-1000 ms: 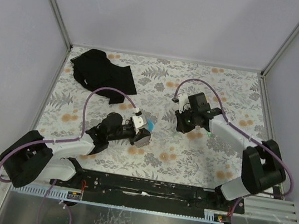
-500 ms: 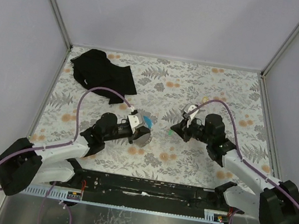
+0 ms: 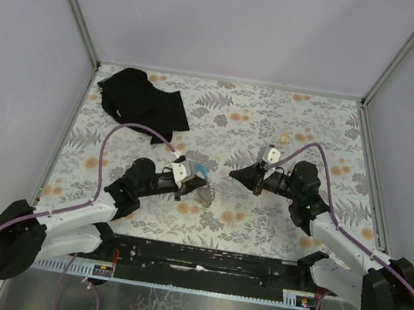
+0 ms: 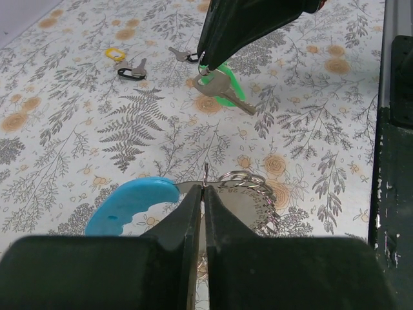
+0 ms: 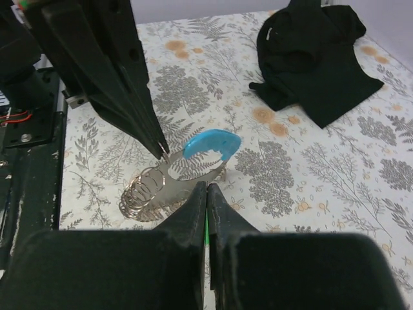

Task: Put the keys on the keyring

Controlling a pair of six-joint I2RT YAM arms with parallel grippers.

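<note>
Keyring (image 4: 129, 203) pinched at left tool (image 4: 203, 192), key (image 4: 219, 87) (green-tagged) in right tool (image 4: 206, 59), apart

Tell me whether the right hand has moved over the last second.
Yes. Against the black cloth in the top view, the right hand has shifted left, closing on the left hand.

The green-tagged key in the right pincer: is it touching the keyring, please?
Apart. The left wrist view shows bare tablecloth between the hanging key and the keyring.
</note>
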